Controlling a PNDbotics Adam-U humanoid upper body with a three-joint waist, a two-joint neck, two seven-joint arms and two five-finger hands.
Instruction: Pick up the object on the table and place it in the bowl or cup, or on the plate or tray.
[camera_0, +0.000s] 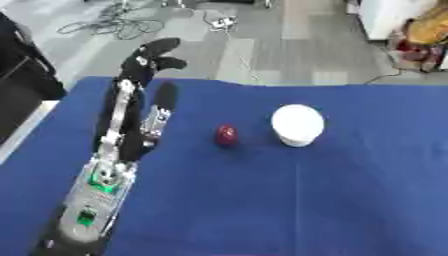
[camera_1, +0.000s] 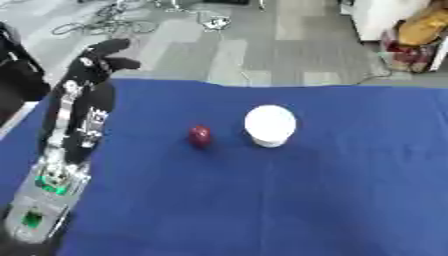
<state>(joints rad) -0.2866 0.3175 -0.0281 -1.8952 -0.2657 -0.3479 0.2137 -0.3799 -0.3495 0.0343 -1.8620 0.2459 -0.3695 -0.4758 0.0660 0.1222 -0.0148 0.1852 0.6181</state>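
A small dark red round object (camera_0: 227, 134) lies on the blue table (camera_0: 289, 200) near the middle. Just to its right stands a white cup or bowl (camera_0: 297, 124), seen from above. My left hand (camera_0: 150, 57) is raised over the table's far left edge, well to the left of and beyond the red object, its black fingers relaxed and holding nothing. The left forearm (camera_0: 114, 165) stretches from the lower left corner up to it. The right hand shows in neither view.
Beyond the table's far edge is grey floor with tangled cables (camera_0: 118, 22). A black object (camera_0: 22, 65) stands off the table's left side, and coloured clutter (camera_0: 424, 37) sits at the upper right.
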